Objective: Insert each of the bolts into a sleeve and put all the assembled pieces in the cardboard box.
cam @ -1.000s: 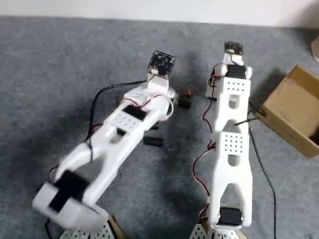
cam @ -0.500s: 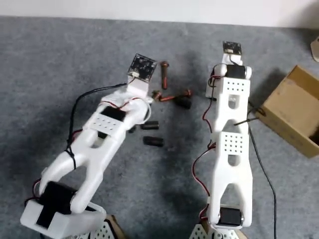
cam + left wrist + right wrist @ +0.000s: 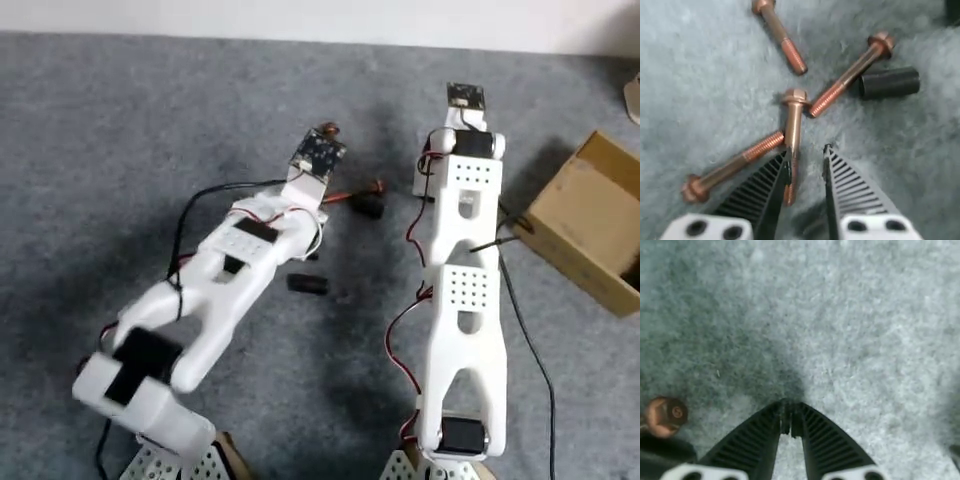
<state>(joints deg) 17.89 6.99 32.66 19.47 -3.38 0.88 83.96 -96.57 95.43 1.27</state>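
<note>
**Left jaws a little apart over the bolts, right pinched shut**

On my left wrist feed, the left gripper (image 3: 806, 152) stands a narrow gap open, with just grey carpet (image 3: 700, 80) between its black ribbed fingers. It grips nothing. One fingertip overlaps the shank of a copper-coloured flanged bolt (image 3: 793, 120) lying loose on the carpet; I can't tell whether they touch. A second bolt (image 3: 732, 165) lies crosswise, its threaded end against the first. A third bolt (image 3: 850, 77) and a fourth bolt (image 3: 779, 35) lie farther out. A short black cylindrical sleeve (image 3: 888, 83) rests just beside the third bolt.

From above, the left arm (image 3: 230, 270) stretches diagonally toward the middle of the table. Another black sleeve (image 3: 308, 285) lies beside it.

The right gripper (image 3: 790, 422) is clenched tip to tip on nothing, low over the carpet, with a copper bolt head (image 3: 666, 415) near it. The right arm (image 3: 465, 260) reaches straight ahead. The brown cardboard box (image 3: 585, 225) sits beyond it, well apart from the bolts.
</note>
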